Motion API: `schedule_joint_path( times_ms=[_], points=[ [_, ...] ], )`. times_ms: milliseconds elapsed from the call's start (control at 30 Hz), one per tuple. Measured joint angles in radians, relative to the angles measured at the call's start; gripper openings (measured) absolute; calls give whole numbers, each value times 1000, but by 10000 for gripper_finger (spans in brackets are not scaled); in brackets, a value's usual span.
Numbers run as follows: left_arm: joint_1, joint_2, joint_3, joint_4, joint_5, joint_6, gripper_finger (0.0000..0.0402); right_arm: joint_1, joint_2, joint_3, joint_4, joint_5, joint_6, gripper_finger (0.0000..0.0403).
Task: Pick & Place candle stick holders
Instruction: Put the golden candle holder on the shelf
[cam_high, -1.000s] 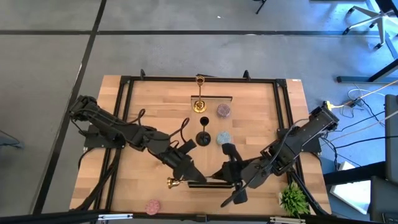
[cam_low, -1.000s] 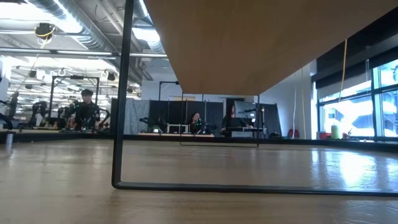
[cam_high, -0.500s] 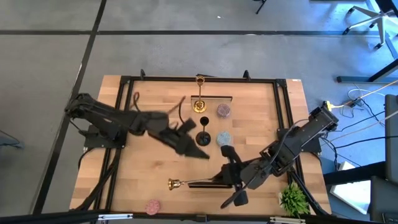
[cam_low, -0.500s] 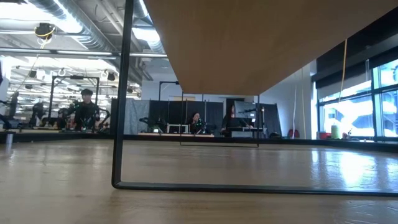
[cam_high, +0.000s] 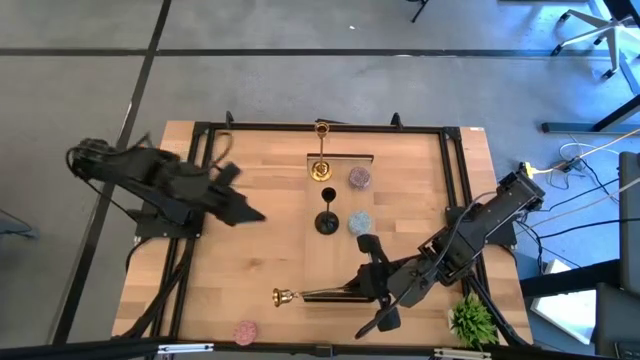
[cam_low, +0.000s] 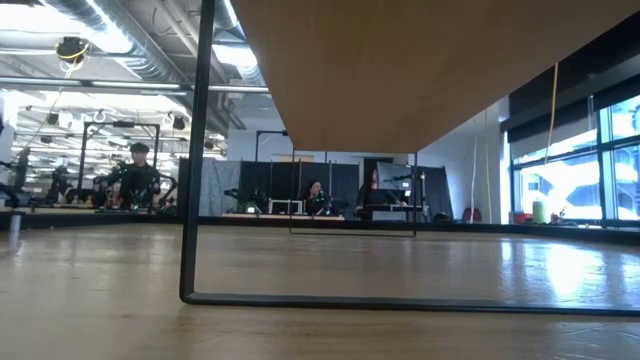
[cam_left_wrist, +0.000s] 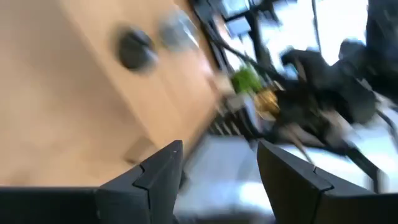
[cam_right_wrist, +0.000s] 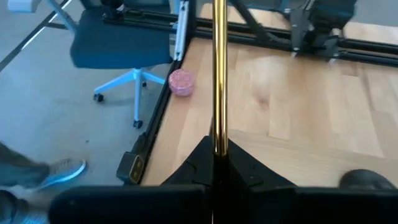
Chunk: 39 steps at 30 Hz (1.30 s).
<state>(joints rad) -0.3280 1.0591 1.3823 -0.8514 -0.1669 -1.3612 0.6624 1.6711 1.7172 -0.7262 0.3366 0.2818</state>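
While my right gripper (cam_high: 352, 291) pinches a slim, shiny gold candle stick holder (cam_high: 300, 295) sideways in the air
Ahead sits a speckled pink round holder (cam_right_wrist: 181, 82); my left gripper (cam_left_wrist: 217, 163) is spread, empty.

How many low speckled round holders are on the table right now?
3. The mauve one sits right of the upright gold holder, the light-blue one right of the black holder, and the pink one at the near edge. None looks hidden.

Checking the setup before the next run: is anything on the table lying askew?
No. One shiny gold stemmed candle holder is held sideways in the air near the table's front edge, its stem pinched in the right claw, while the other gold one and the black one stand upright.
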Motion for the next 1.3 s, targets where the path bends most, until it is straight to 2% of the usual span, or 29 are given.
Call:
schedule_joint_path(
  times_ms=[200, 333, 433, 567, 733, 833, 1000, 1133, 1300],
  points=[
    [-162, -62, 0, -159, -440, -46, 205, -25, -3, 0, 74, 26, 24, 11],
    [-251, -44, 0, -263, -621, -65, 205, -61, -6, 0, 175, 25, 51, 11],
    [-298, -1, -1, -375, -722, -95, 205, -98, -5, 0, 266, -20, 86, 11],
    [-352, 73, -1, -524, -827, -169, 205, -151, -6, 0, 369, -54, 143, 11],
    [-424, 169, -3, -665, -891, -295, 202, -204, -6, 0, 504, -57, 204, 11],
    [-475, 195, -55, -681, -913, -369, 194, -216, -8, -35, 615, -54, 206, 11],
    [-572, 198, -204, -653, -936, -576, 180, -187, -7, -164, 788, 21, 269, 11],
    [-662, 198, -297, -589, -1036, -793, 173, -125, -5, -257, 946, 121, 311, 11],
    [-694, 198, -333, -380, -1156, -749, 170, -30, -5, -243, 952, 259, 252, 11]
  ],
)
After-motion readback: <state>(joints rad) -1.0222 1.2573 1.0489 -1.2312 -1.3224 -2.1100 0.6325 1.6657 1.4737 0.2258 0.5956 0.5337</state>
